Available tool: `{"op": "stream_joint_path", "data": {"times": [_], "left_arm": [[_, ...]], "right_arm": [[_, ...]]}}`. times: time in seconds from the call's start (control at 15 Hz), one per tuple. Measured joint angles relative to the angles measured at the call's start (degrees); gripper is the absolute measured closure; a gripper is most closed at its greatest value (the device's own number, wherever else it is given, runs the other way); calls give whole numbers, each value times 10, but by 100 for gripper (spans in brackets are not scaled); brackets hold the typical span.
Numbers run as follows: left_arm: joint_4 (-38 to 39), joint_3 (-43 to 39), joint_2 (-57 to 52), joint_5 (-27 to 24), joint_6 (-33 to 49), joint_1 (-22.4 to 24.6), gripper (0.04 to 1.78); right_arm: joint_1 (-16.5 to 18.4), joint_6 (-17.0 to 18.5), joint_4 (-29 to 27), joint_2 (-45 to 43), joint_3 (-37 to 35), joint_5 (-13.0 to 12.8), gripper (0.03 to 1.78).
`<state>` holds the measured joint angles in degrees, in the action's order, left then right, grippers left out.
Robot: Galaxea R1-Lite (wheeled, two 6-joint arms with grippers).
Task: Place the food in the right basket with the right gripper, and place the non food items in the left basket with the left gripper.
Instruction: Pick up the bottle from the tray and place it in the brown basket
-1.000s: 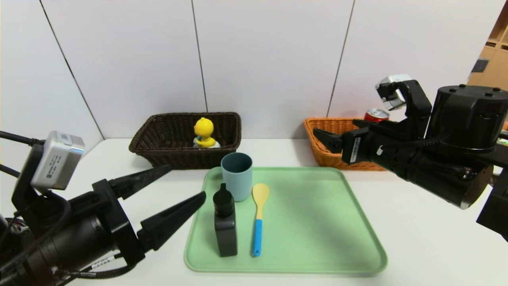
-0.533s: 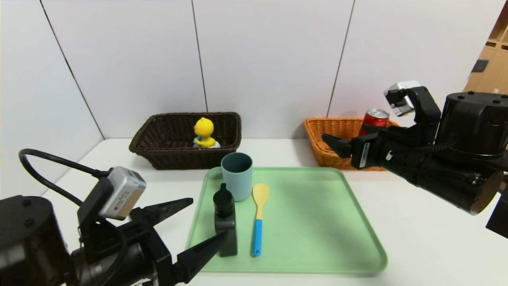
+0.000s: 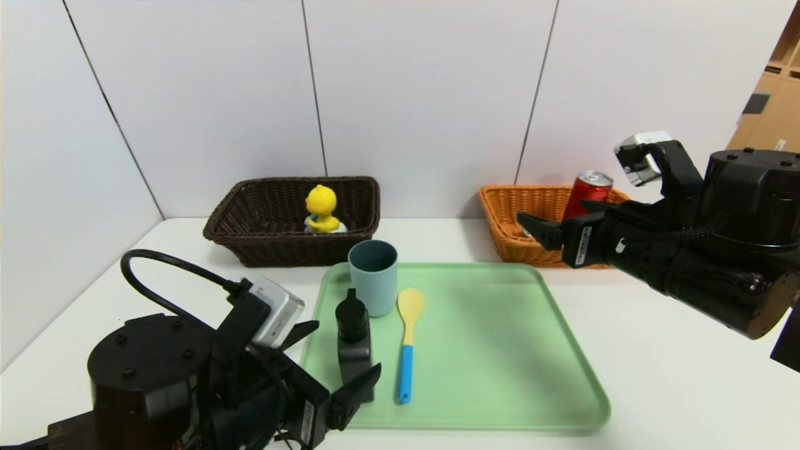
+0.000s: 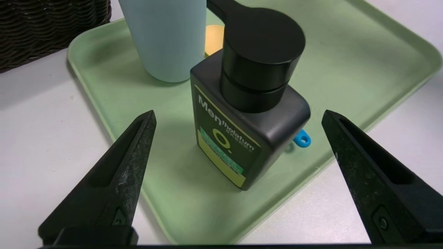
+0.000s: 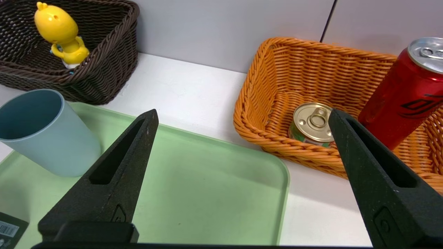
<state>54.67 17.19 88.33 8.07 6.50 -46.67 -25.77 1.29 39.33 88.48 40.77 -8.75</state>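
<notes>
Left tool: low at the near left corner of the tray, fingers spread wide and empty; the bottle stands between the tips in the left wrist view, untouched.
Tray: pale green, flat on the white bench, carrying the bottle, spoon and cup along its left part.
Bottle: black, square, upright, long axis vertical, cap on top with its spout pointing away toward the cup; printed label faces the left tool.
Spoon: lies flat just right of the bottle, long axis running near to far; blue handle toward the robot, wooden bowl toward the wall.
Cup: grey-blue, upright, mouth up, nothing visible inside; just behind the bottle, near the tray's far left corner.
Right tool: raised at the right, fingers parted, holding nothing, in front of the orange basket, tips pointing left.
Dark basket: far left on the bench, behind the tray; holds the yellow duck, upright.
Orange basket: far right on the bench; holds the tin, gold lid up, and the red can, silver top uppermost, tilted against the basket's side.
</notes>
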Motion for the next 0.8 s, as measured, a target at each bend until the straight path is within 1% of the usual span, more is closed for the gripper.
{"op": "stream_joint_path", "data": {"times": [0.2, 0.4, 0.53, 0.8], "left_arm": [[1, 3, 19, 20, -1, -2, 13], [3, 11, 32, 22, 0, -3, 13], [15, 20, 41, 26, 1, -5, 13], [42, 31, 74, 51, 0, -20, 13]], "right_arm": [[1, 1, 0, 1, -1, 0, 12], [3, 2, 0, 2, -6, -1, 12], [4, 2, 0, 2, -8, -1, 12], [4, 2, 1, 2, -9, -1, 12]]}}
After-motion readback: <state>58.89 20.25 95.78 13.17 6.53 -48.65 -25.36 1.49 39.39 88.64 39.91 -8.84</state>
